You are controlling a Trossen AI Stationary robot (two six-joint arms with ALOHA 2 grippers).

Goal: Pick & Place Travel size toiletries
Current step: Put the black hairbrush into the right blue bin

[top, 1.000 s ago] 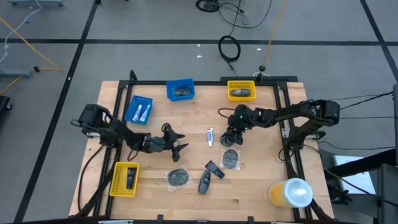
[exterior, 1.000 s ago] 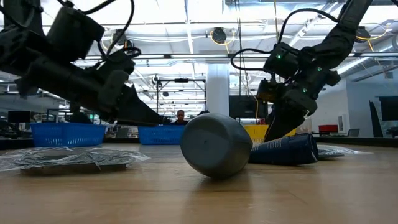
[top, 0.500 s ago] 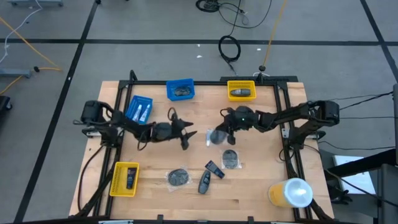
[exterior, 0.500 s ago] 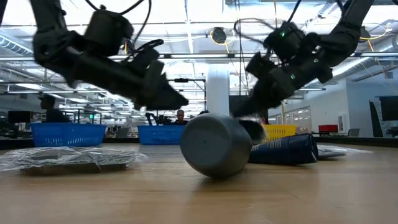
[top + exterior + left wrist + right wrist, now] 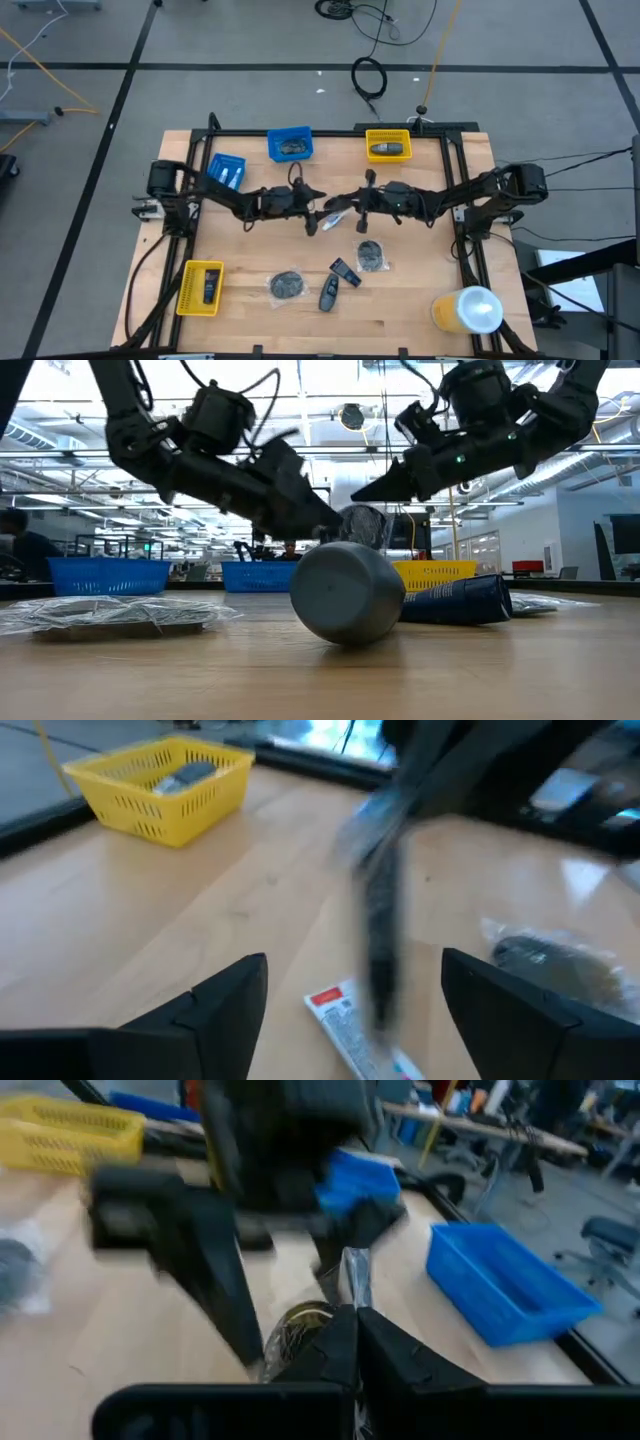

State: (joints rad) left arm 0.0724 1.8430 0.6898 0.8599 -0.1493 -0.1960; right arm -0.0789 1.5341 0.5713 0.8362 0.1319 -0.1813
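Pouch (image 5: pixel 340 213), crinkly clear wrap w/ a dark pad inside, is hanging above mid-worktop, pinched in right pincer (image 5: pixel 352 208). Left pincer (image 5: pixel 316 215) is facing it w/ fingers spread wide, nothing between them. Risk, my read: handover may be fumbled – film is slippery, grip is only on an edge, so pouch could drop onto white tube (image 5: pixel 358 1036) lying right below. Round pads (image 5: pixel 371 254) & dark sticks (image 5: pixel 337 282) are sitting toward front edge; bins (image 5: pixel 289 144) along back edge & left side.
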